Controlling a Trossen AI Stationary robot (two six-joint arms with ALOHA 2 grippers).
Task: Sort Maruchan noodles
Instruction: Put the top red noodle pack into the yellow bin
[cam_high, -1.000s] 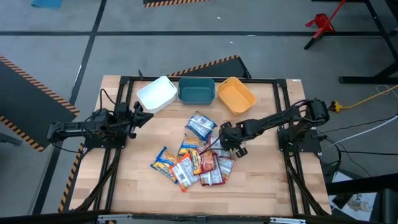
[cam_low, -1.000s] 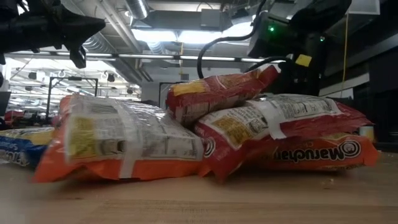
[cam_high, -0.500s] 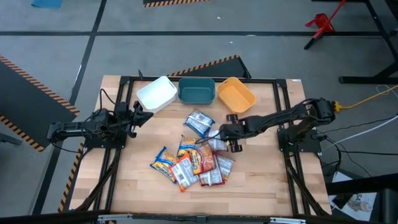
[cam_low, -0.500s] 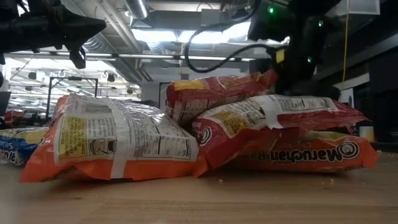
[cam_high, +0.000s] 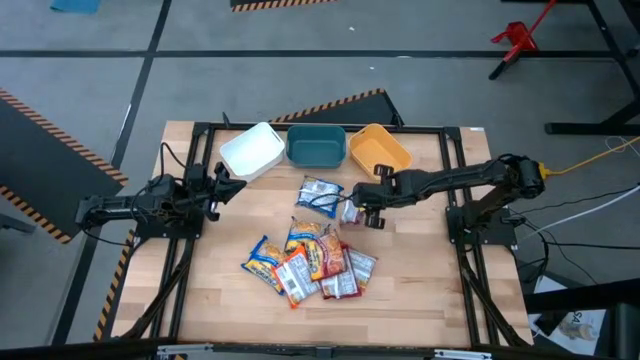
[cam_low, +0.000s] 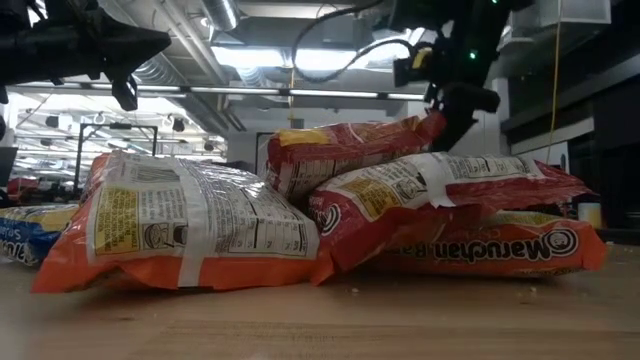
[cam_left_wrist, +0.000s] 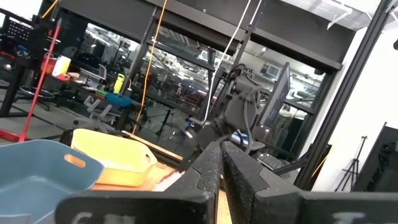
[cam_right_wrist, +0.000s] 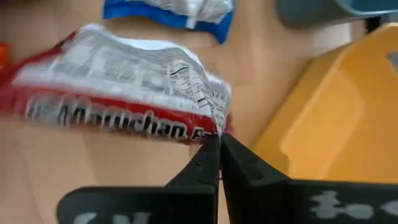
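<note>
The right gripper pinched a corner of a red noodle packet near the orange bin at the table's far edge. The left gripper waited at the left edge, its fingers pressed together.

Even overhead daylight, soft shadows; bright ceiling glare at table level, motion-blurred right wrist close-up.

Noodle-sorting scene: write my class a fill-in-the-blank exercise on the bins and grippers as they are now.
1. The right gripper is shut on the corner of a ____ noodle packet.
2. That packet hangs nearest the ____ bin.
3. The teal bin stands between that one and the ____ bin.
4. The left gripper, idle beside the table's left edge, is ____.

Missing words: red; orange; white; shut
</note>
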